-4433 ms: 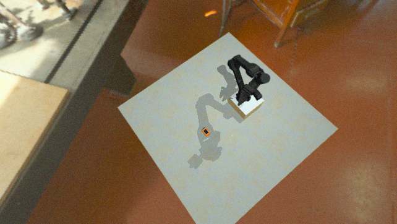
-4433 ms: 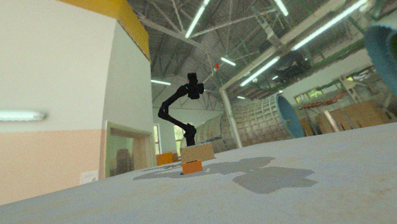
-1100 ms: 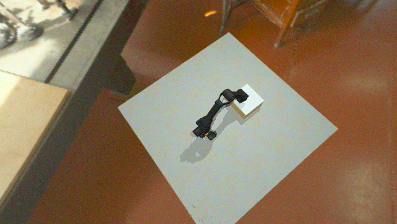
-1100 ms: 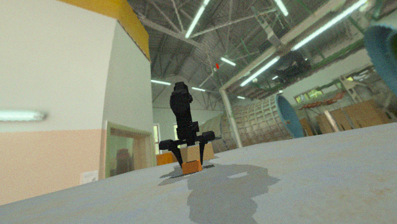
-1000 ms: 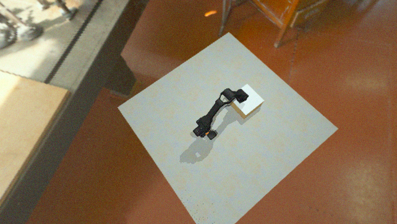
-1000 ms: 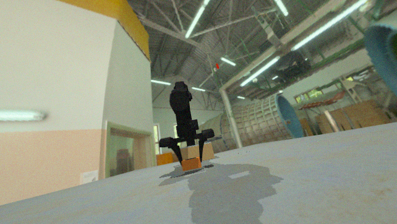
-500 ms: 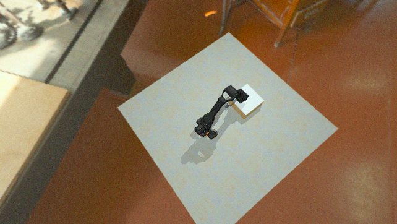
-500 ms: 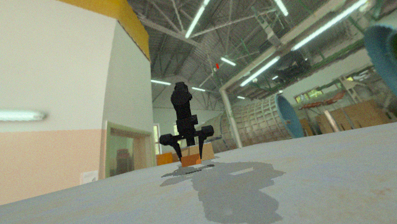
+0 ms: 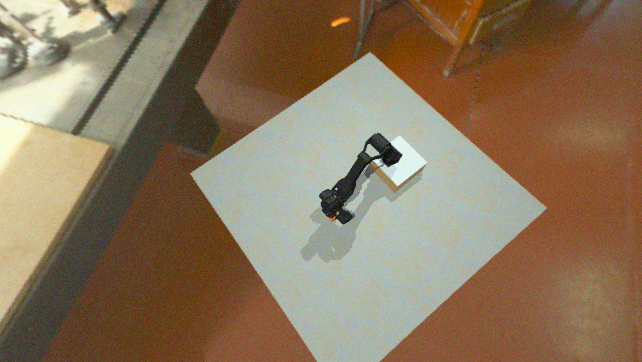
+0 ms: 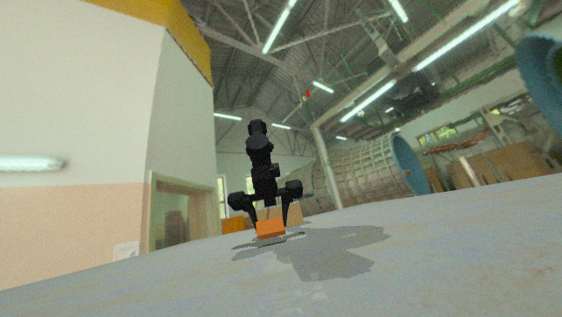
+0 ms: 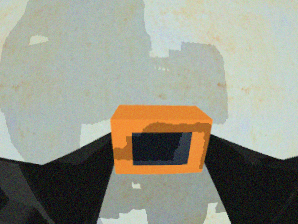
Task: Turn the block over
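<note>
The orange block (image 9: 332, 218) (image 10: 270, 228) (image 11: 157, 113) is between the fingers of my gripper (image 10: 270, 224) (image 11: 158, 137), which is shut on its two opposite sides. The marked side, a dark rectangle (image 11: 157, 149) framed in orange, faces up toward the wrist camera. In the exterior view, the block hangs slightly above the table (image 9: 425, 260) (image 10: 438, 263) (image 11: 260, 50), with a shadow beneath it. In the top view the arm hides most of the block. Its underside is hidden.
A box with a white top (image 9: 412, 161) and tan sides stands under the arm's base, behind the block in the exterior view. The table's nearest edge (image 9: 240, 242) in the top view lies left of the gripper. The arm's shadow falls across the table around the block.
</note>
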